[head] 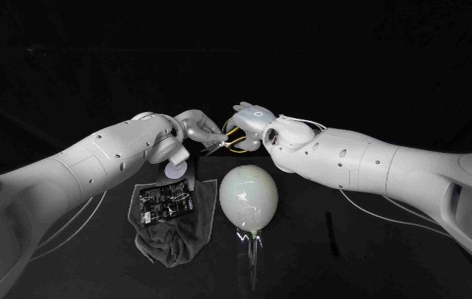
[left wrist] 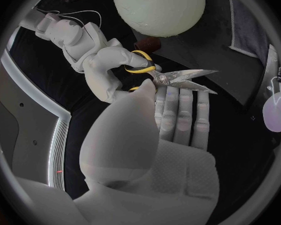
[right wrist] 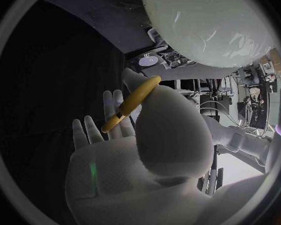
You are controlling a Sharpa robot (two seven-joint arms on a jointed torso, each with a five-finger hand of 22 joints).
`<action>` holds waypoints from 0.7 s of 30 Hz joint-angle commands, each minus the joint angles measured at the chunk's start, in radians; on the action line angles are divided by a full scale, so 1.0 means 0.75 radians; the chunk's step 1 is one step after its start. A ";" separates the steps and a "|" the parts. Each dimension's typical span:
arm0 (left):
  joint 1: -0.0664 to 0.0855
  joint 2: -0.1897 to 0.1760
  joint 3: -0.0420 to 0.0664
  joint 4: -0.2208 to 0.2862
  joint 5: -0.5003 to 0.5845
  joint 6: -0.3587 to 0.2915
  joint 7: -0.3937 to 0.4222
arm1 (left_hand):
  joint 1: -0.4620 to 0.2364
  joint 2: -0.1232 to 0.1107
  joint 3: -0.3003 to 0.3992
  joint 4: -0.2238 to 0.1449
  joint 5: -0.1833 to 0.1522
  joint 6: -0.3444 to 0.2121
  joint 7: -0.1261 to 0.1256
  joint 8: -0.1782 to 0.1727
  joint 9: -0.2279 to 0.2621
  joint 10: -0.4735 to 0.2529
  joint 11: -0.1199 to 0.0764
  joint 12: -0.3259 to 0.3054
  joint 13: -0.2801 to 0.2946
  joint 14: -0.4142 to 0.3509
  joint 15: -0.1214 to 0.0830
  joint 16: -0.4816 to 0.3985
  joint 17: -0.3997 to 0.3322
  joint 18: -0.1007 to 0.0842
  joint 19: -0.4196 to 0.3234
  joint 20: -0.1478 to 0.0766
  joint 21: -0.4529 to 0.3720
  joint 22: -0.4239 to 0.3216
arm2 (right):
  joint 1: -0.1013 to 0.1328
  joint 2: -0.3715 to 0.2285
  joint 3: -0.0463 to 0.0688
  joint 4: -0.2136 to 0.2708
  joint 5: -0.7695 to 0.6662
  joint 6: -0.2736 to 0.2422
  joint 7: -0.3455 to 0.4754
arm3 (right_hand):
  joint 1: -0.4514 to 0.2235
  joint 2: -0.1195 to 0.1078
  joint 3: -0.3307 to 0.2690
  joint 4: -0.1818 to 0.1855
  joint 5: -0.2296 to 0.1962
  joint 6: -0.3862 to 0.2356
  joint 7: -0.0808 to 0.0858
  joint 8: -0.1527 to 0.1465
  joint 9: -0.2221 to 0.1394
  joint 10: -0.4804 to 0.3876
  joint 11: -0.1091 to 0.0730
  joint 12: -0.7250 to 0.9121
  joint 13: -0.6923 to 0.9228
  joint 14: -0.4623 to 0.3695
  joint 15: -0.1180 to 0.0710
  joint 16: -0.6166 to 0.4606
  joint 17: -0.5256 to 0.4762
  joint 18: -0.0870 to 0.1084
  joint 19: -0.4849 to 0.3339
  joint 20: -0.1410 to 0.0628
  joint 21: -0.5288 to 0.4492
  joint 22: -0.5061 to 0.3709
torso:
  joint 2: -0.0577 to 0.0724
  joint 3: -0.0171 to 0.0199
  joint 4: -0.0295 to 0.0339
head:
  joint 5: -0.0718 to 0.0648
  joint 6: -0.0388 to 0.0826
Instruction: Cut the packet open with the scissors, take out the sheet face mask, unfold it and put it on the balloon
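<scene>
Closest to you, the packet (head: pixel 165 200) lies on its dark cloth (head: pixel 177 241) beside the balloon (head: pixel 249 195) and looks uncut, so cutting's next imo. Your right hand (head: pixel 254 118) grips the scissors (left wrist: pixel 178 77) by the yellow loops, blades ajar. Left hand (head: pixel 200 130) is at them near the pivot, probably steadying. Can't tell if it's gripping.

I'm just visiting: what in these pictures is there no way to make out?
Packet, head view: too small and dark to tell whether it is cut open.
Scissors blades: hidden behind the right hand in the right wrist view. Left hand, left wrist view: whether its fingers touch the blades cannot be told.
</scene>
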 commanded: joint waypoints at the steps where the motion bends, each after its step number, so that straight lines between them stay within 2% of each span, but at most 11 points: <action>1: -0.007 0.000 -0.007 -0.011 -0.038 -0.041 -0.101 | 0.002 0.014 0.338 -0.195 0.004 -0.010 -0.004 0.005 0.002 0.040 -0.027 0.004 0.003 0.009 0.003 -0.004 0.002 0.017 -0.011 -0.003 0.009 0.003 | 0.015 0.013 0.009 0.013 -0.054 -0.006 0.066 | 0.014 0.008 0.028 -0.005 -0.005 0.019 -0.009 0.006 -0.009 0.026 -0.012 0.008 0.000 0.002 -0.021 -0.004 -0.001 -0.021 -0.010 0.001 -0.004 -0.004 | 0.000 -0.0001 0.0002 | 0.002 0.000; 3: -0.007 0.001 -0.007 -0.012 -0.038 -0.041 -0.108 | 0.002 0.014 0.338 -0.195 0.004 -0.010 -0.004 0.005 0.002 0.040 -0.027 0.004 0.003 0.009 0.003 -0.004 0.002 0.017 -0.011 -0.003 0.009 0.003 | 0.017 0.016 0.009 0.013 -0.070 0.007 0.062 | 0.017 0.014 0.040 -0.006 -0.005 0.027 -0.014 0.007 -0.014 0.035 -0.019 0.007 -0.001 -0.004 -0.033 -0.006 -0.004 -0.021 -0.007 0.001 -0.003 -0.002 | 0.001 -0.0001 0.0007 | 0.002 0.000; 9: -0.006 0.003 -0.008 -0.014 -0.038 -0.036 -0.132 | -0.009 0.013 0.349 -0.205 0.004 -0.010 -0.005 0.006 0.009 0.042 -0.028 0.005 0.005 0.011 0.002 -0.005 0.006 0.017 -0.014 -0.002 0.018 0.008 | 0.023 0.030 0.008 0.010 -0.131 0.091 0.040 | 0.020 0.015 0.071 -0.011 -0.006 0.030 -0.026 0.000 -0.029 0.048 -0.026 0.000 -0.003 -0.023 -0.039 -0.013 -0.011 -0.022 -0.013 0.002 -0.004 -0.013 | 0.002 0.0001 0.0002 | 0.004 0.001; 12: -0.005 0.005 -0.008 -0.016 -0.038 -0.033 -0.143 | -0.014 0.013 0.354 -0.208 0.004 -0.011 -0.005 0.007 0.012 0.044 -0.028 0.006 0.006 0.012 0.001 -0.005 0.008 0.017 -0.014 -0.002 0.022 0.011 | 0.027 0.038 0.008 0.005 -0.165 0.129 0.023 | 0.010 -0.021 0.063 -0.017 -0.006 -0.001 -0.040 -0.018 -0.044 0.029 -0.040 -0.008 -0.006 -0.025 -0.061 -0.013 -0.013 -0.021 -0.015 0.001 -0.004 -0.016 | 0.002 -0.0002 0.0007 | 0.003 -0.001; 16: -0.004 0.007 -0.008 -0.016 -0.038 -0.028 -0.156 | -0.018 0.013 0.358 -0.212 0.004 -0.011 -0.005 0.007 0.014 0.045 -0.028 0.006 0.007 0.014 0.001 -0.004 0.009 0.018 -0.014 -0.001 0.026 0.013 | 0.030 0.047 0.007 0.000 -0.202 0.153 0.002 | 0.002 -0.057 0.011 -0.018 -0.004 -0.023 -0.048 -0.023 -0.061 -0.046 -0.042 -0.011 -0.008 -0.051 -0.055 -0.018 -0.023 -0.022 -0.018 0.002 -0.005 -0.023 | 0.001 -0.0002 0.0014 | 0.002 -0.001; 17: -0.004 0.007 -0.008 -0.016 -0.038 -0.027 -0.160 | -0.019 0.012 0.359 -0.214 0.004 -0.011 -0.005 0.007 0.015 0.045 -0.029 0.006 0.007 0.014 0.001 -0.004 0.010 0.018 -0.014 -0.001 0.027 0.014 | 0.030 0.049 0.007 -0.001 -0.208 0.158 -0.002 | 0.005 -0.060 -0.036 -0.011 -0.003 -0.031 -0.054 -0.023 -0.067 -0.121 -0.028 -0.013 -0.011 -0.065 -0.041 -0.020 -0.028 -0.022 -0.019 0.002 -0.005 -0.025 | 0.001 -0.0001 0.0013 | 0.002 -0.001; 18: -0.004 0.008 -0.008 -0.016 -0.038 -0.026 -0.164 | -0.019 0.012 0.359 -0.214 0.004 -0.011 -0.005 0.007 0.015 0.045 -0.029 0.006 0.007 0.014 0.001 -0.004 0.010 0.018 -0.014 -0.001 0.027 0.014 | 0.031 0.051 0.007 -0.002 -0.214 0.162 -0.006 | 0.084 -0.043 -0.342 0.045 -0.005 -0.049 -0.121 -0.019 -0.082 -0.348 0.108 0.020 -0.015 -0.106 0.006 -0.022 -0.043 -0.022 -0.022 0.000 -0.005 -0.030 | 0.001 0.0003 0.0014 | 0.003 -0.001; 19: -0.004 0.009 -0.008 -0.016 -0.038 -0.025 -0.167 | -0.021 0.012 0.362 -0.217 0.004 -0.011 -0.005 0.007 0.018 0.046 -0.029 0.007 0.008 0.015 0.000 -0.004 0.011 0.018 -0.014 -0.001 0.030 0.016 | 0.031 0.053 0.007 -0.003 -0.218 0.167 -0.009 | 0.210 -0.074 -0.415 0.250 -0.005 -0.060 -0.111 -0.017 -0.110 -0.385 0.105 -0.013 -0.017 -0.119 0.019 -0.023 -0.050 -0.022 -0.022 -0.002 -0.005 -0.036 | 0.001 0.0002 0.0014 | 0.003 -0.001; 20: -0.004 0.010 -0.008 -0.015 -0.038 -0.024 -0.170 | -0.024 0.012 0.365 -0.219 0.004 -0.012 -0.005 0.008 0.019 0.047 -0.029 0.007 0.008 0.015 0.000 -0.004 0.012 0.018 -0.015 -0.001 0.032 0.017 | 0.032 0.056 0.006 -0.004 -0.221 0.173 -0.011 | 0.258 -0.101 -0.438 0.311 0.012 -0.074 -0.112 -0.020 -0.123 -0.406 0.079 -0.021 -0.019 -0.124 0.023 -0.024 -0.053 -0.022 -0.022 0.001 -0.005 -0.039 | 0.000 0.0005 0.0009 | 0.003 -0.002; 21: -0.003 0.010 -0.008 -0.015 -0.038 -0.024 -0.173 | -0.024 0.012 0.365 -0.219 0.004 -0.012 -0.005 0.008 0.019 0.047 -0.029 0.007 0.008 0.015 0.000 -0.004 0.012 0.018 -0.015 -0.001 0.032 0.017 | 0.032 0.057 0.006 -0.004 -0.224 0.177 -0.012 | 0.264 -0.109 -0.448 0.313 0.018 -0.082 -0.114 -0.021 -0.128 -0.420 0.074 -0.022 -0.020 -0.128 0.027 -0.025 -0.055 -0.022 -0.023 0.002 -0.005 -0.041 | 0.000 0.0005 0.0009 | 0.003 -0.002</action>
